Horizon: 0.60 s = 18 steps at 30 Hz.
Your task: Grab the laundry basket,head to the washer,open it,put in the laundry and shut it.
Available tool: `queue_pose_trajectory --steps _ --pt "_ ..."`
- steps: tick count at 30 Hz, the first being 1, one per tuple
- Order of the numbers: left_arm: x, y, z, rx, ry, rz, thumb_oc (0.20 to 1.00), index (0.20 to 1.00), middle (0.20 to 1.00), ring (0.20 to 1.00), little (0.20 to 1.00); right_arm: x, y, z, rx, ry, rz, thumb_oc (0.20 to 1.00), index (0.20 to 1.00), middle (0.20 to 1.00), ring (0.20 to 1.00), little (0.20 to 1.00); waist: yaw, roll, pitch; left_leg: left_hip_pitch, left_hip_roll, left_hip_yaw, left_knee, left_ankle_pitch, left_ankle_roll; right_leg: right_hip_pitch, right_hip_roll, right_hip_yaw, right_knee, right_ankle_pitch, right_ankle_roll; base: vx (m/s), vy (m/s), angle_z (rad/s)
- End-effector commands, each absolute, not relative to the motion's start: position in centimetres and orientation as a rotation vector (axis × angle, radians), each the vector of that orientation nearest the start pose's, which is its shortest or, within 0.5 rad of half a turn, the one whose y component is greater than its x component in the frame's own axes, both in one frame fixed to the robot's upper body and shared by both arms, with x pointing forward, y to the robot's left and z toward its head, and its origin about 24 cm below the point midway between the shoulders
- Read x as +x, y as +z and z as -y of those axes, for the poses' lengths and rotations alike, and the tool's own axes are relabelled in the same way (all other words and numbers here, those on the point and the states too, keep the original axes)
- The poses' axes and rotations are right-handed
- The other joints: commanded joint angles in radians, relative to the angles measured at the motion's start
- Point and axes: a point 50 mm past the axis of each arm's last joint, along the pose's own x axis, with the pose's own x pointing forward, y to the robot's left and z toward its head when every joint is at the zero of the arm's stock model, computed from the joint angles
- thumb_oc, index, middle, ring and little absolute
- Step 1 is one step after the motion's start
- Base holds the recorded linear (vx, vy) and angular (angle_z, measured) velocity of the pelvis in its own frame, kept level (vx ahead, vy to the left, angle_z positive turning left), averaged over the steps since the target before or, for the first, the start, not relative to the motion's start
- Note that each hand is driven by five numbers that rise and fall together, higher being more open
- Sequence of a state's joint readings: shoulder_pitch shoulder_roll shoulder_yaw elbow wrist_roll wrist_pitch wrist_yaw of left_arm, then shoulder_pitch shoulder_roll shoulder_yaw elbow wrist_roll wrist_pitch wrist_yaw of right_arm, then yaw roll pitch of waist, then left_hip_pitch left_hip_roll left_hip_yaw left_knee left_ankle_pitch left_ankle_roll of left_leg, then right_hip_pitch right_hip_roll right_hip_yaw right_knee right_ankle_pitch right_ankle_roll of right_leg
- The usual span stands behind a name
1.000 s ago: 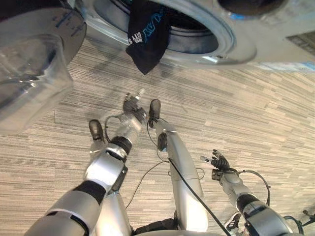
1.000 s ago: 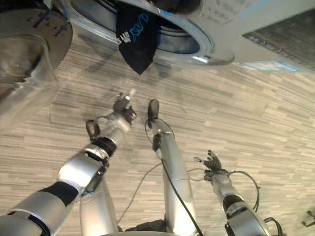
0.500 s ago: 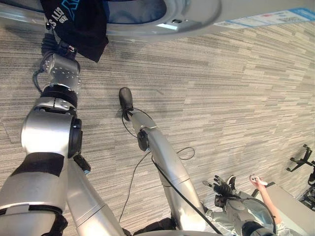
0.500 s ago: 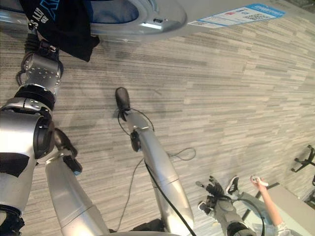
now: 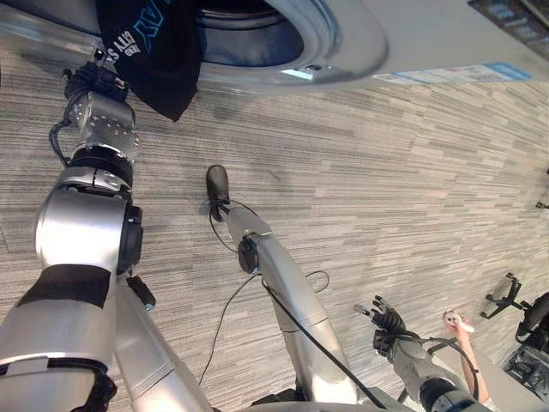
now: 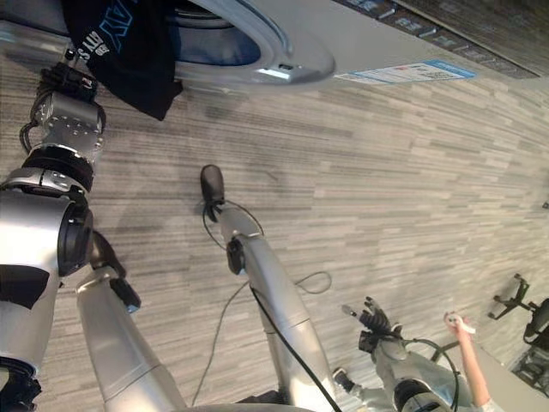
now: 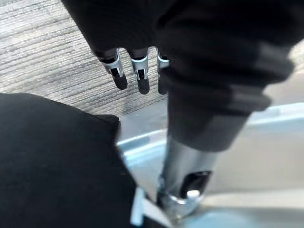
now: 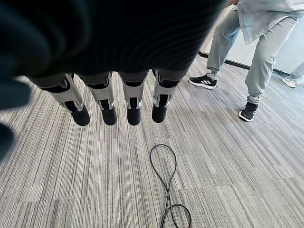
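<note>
My left robot hand [image 5: 86, 81] is reaching beside the black laundry [image 5: 154, 47] hanging from the washer [image 5: 343, 34] opening, fingers [image 7: 140, 76] straight, thumb indistinct. My right robot hand [image 8: 109, 102] is hovering open over the floor [image 5: 412, 189]; the washer drum is cut off.

Both eye views look steeply down from the head at the striped floor [image 5: 412, 189], sharing the washer [image 5: 360, 43] rim along their top edge. The left wrist view looks from very close along its hand [image 7: 137, 71] at the washer rim. The right wrist view faces the floor past its hand [image 8: 118, 102], with a person's legs [image 8: 256, 71] beyond.
</note>
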State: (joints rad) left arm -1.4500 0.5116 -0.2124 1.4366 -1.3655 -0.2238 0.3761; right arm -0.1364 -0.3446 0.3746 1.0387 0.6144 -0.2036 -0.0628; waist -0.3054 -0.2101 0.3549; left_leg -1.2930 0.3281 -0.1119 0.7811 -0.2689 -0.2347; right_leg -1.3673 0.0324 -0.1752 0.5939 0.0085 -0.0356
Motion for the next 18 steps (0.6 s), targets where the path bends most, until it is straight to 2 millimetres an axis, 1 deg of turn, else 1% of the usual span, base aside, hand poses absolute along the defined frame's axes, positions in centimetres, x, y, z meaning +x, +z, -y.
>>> queue_pose_trajectory --steps 1,2,5,6,7,8,13,15,16,17,18 --pt "41.1 33.6 -23.4 -0.900 0.403 0.418 1.000 1.000 1.000 1.000 1.000 17.2 -11.9 25.1 -0.016 -0.252 -0.785 1.000 1.000 1.000 1.000 1.000 -0.059 0.052 -0.045 0.034 0.031 -0.087 0.126 -0.028 0.043 0.020 -0.059 -0.034 0.092 -0.148 0.142 0.02 -0.016 0.04" --pt "41.1 34.1 -22.9 -0.894 0.383 0.429 1.000 1.000 1.000 1.000 1.000 17.1 -11.9 25.2 -0.017 -0.255 -0.787 1.000 1.000 1.000 1.000 1.000 -0.062 0.052 -0.047 0.038 0.032 -0.084 0.121 -0.025 0.040 0.019 -0.059 -0.032 0.094 -0.148 0.142 0.00 0.000 0.00" --pt "41.2 34.4 -22.2 -0.886 0.361 0.431 1.000 1.000 1.000 1.000 1.000 17.2 -11.8 25.6 -0.016 -0.272 -0.783 1.000 1.000 1.000 1.000 1.000 -0.066 0.055 -0.048 0.046 0.035 -0.077 0.116 -0.020 0.038 0.017 -0.056 -0.024 0.098 -0.151 0.141 0.00 0.000 0.00" --pt "41.2 34.9 -21.4 -0.882 0.335 0.440 1.000 1.000 1.000 1.000 1.000 17.2 -11.7 25.8 -0.019 -0.280 -0.779 1.000 1.000 1.000 1.000 1.000 -0.068 0.056 -0.047 0.057 0.041 -0.070 0.108 -0.019 0.037 0.012 -0.053 -0.016 0.103 -0.152 0.138 0.00 0.000 0.00" --pt "41.3 35.0 -21.1 -0.879 0.327 0.440 1.000 1.000 1.000 1.000 1.000 17.4 -11.6 25.8 -0.021 -0.283 -0.775 1.000 1.000 1.000 1.000 1.000 -0.070 0.055 -0.046 0.064 0.043 -0.066 0.106 -0.020 0.037 0.012 -0.051 -0.013 0.103 -0.152 0.138 0.00 0.000 0.00" --pt "41.1 35.4 -20.9 -0.875 0.320 0.453 1.000 1.000 1.000 1.000 1.000 17.7 -11.5 25.9 -0.023 -0.287 -0.770 1.000 1.000 1.000 1.000 1.000 -0.069 0.056 -0.045 0.067 0.044 -0.062 0.109 -0.020 0.037 0.009 -0.048 -0.007 0.108 -0.153 0.138 0.00 0.000 0.00" --pt "41.1 35.9 -20.5 -0.868 0.300 0.457 1.000 1.000 1.000 1.000 1.000 17.8 -11.5 25.9 -0.023 -0.288 -0.773 1.000 1.000 1.000 1.000 1.000 -0.071 0.056 -0.045 0.078 0.057 -0.057 0.119 -0.015 0.037 0.007 -0.037 0.006 0.113 -0.158 0.136 0.01 -0.013 -0.02" --pt "41.1 36.2 -20.0 -0.860 0.280 0.464 1.000 1.000 1.000 1.000 1.000 17.8 -11.5 26.0 -0.035 -0.286 -0.777 1.000 1.000 1.000 1.000 1.000 -0.073 0.059 -0.044 0.090 0.064 -0.050 0.117 -0.012 0.039 0.005 -0.033 0.013 0.120 -0.163 0.136 0.01 -0.012 -0.02" --pt "41.1 36.3 -19.8 -0.865 0.271 0.463 0.912 0.912 0.912 0.912 0.912 17.9 -11.4 26.0 -0.039 -0.285 -0.772 1.000 1.000 1.000 1.000 1.000 -0.073 0.058 -0.043 0.094 0.063 -0.049 0.116 -0.012 0.039 0.005 -0.032 0.016 0.123 -0.164 0.135 0.00 0.000 0.00" --pt "41.2 36.2 -19.4 -0.870 0.261 0.462 0.890 0.890 0.890 0.890 0.890 18.2 -11.3 26.0 -0.044 -0.278 -0.766 1.000 1.000 1.000 1.000 1.000 -0.073 0.059 -0.042 0.098 0.065 -0.047 0.117 -0.013 0.040 0.005 -0.032 0.018 0.122 -0.166 0.134 0.00 0.000 0.00" --pt "41.2 36.3 -19.1 -0.869 0.251 0.465 0.900 0.900 0.900 0.900 0.900 18.2 -11.3 25.9 -0.055 -0.267 -0.766 1.000 1.000 1.000 1.000 1.000 -0.075 0.059 -0.042 0.100 0.065 -0.047 0.117 -0.012 0.040 0.006 -0.031 0.019 0.124 -0.167 0.134 0.02 -0.021 -0.03"
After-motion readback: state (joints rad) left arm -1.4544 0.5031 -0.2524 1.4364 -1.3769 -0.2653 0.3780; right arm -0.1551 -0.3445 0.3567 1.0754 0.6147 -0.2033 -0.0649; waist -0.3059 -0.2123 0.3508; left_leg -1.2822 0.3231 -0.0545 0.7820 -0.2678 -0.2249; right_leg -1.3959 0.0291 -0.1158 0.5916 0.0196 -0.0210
